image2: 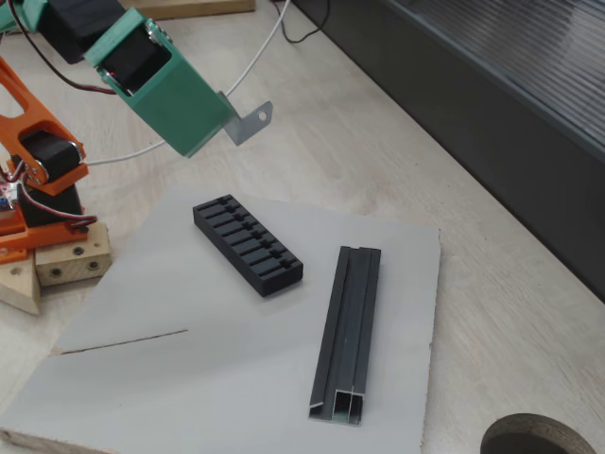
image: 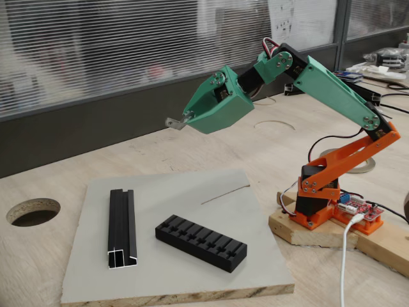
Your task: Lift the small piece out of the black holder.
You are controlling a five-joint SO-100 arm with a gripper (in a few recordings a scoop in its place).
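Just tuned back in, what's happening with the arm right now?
The gripper is raised well above the grey board, shut on the small piece, whose bent silver end sticks out in both fixed views. The black holder lies flat on the board below with nothing seen in its slots. The long black rail lies beside the holder, apart from it. So the piece is already out of the holder and held in the air.

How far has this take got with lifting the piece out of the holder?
Done: the small piece is out of the black holder, whose slots look empty in both fixed views. In hand: the gripper holds the piece in the air, well clear of the grey board. Left: nothing of the lift itself.
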